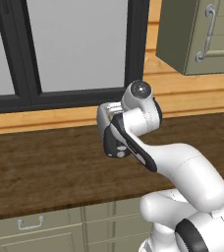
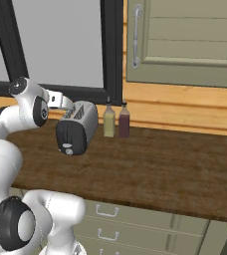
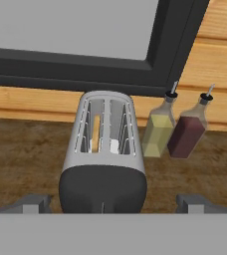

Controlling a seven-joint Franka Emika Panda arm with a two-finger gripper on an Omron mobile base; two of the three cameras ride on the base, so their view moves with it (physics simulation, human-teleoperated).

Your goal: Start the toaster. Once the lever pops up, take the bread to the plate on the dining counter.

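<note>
The toaster (image 3: 104, 152) stands toward the back edge of the wood-grain bench (image 2: 160, 164), under the dark window frame (image 3: 85, 69), its black end face turned out toward me so that the controls can be reached from the front. In the hand view my claw (image 3: 113, 203) hangs wide open and empty, one fingertip showing at either side of that black face, lined up squarely on it. That, as I judge it, is the stance for waiting on the lever (image 3: 103, 207), already down, of which only a thin pale slot shows at the bottom of the face.

Looking from left to right along the bench: bare wood, then the toaster, with a tan edge of the bread (image 3: 96, 133) standing upright in the left slot. The right slot shows something pale that I cannot make out. Just beside the toaster's right flank stand two bottles with pour spouts, one yellow-green (image 3: 159, 130) and one dark red (image 3: 187, 133), close together near the wall and clear of my approach.

In the right base view a pale round knob (image 2: 68, 150) sits low on the toaster's end face. Toasting is already under way, by my reading, with the bread sitting low in its slot.
</note>
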